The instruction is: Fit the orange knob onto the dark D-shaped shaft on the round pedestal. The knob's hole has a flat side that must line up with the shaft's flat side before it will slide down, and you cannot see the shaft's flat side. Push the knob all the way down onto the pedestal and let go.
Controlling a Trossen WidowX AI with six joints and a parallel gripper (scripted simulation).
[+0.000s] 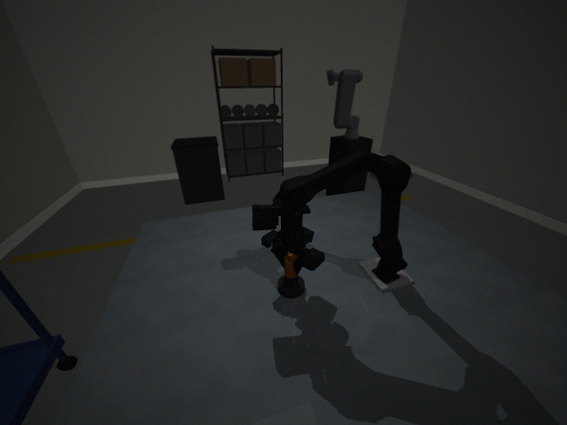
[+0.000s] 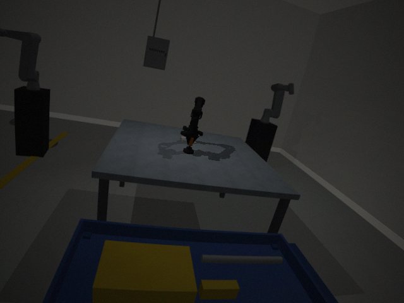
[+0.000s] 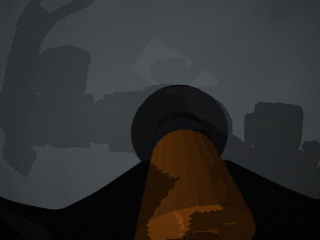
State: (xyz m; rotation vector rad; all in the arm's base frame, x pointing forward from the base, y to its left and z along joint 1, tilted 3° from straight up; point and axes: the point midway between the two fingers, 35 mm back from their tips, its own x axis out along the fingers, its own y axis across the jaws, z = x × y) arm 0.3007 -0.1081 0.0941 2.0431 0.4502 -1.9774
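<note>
The orange knob [image 1: 290, 267] [image 2: 190, 141] [image 3: 192, 172] is upright between the fingers of my gripper [image 1: 291, 265] [image 2: 190, 140] [image 3: 185, 168], which is shut on it. The knob is directly over the dark round pedestal [image 1: 291, 288] [image 2: 188, 151] [image 3: 147, 125]. In the top view its lower end meets the top of the pedestal's raised centre; in the wrist view it covers part of that centre. The shaft is hidden. I cannot tell how far the knob is down on it, nor how the flat sides line up.
The pedestal stands on the grey-blue table [image 1: 182, 329] [image 2: 156, 172]. The arm's pale base plate [image 1: 403, 282] is to the right in the top view. Arm shadows cross the table. A blue cart [image 1: 27, 361] [image 2: 228, 239] stands off the table, with yellow blocks on it.
</note>
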